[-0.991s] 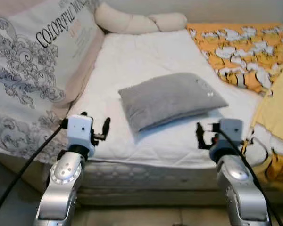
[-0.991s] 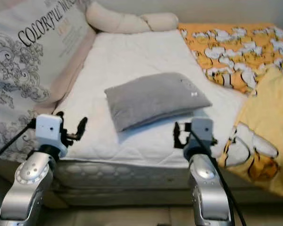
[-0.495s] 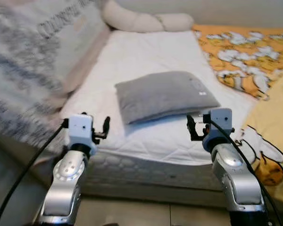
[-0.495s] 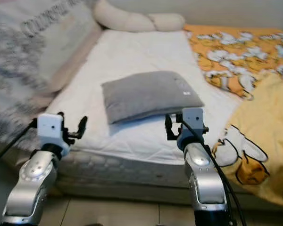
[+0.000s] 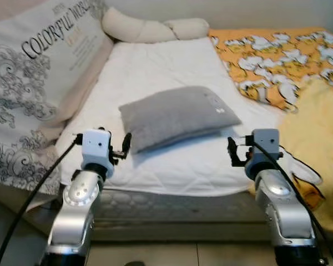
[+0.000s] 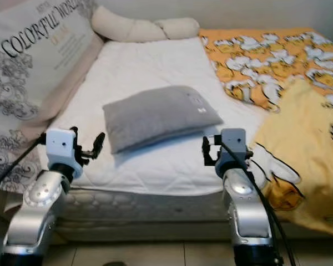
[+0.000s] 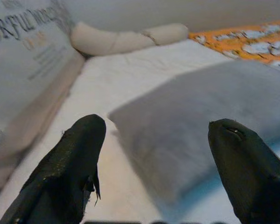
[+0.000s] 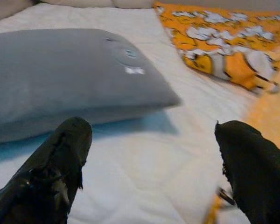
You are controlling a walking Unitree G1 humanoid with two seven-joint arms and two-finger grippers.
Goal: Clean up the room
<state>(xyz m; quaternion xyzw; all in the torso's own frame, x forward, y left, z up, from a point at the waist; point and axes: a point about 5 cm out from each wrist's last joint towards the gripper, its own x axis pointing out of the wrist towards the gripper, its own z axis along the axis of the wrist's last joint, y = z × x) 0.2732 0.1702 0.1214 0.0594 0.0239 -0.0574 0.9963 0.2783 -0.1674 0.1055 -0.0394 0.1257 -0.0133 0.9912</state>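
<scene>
Both the left tool (image 7: 154, 154) and right tool (image 8: 149, 163) hang released near the mattress edge (image 5: 172, 191), flanking the grey pillow (image 5: 175, 115).

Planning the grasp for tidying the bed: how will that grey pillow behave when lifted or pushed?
The grey pillow looks plump with rounded edges, so it is probably soft and light, and would sag if held by one corner. It lies flat on the white mattress, so a push should slide it, not roll it. Both the left hand and right hand are open.
</scene>
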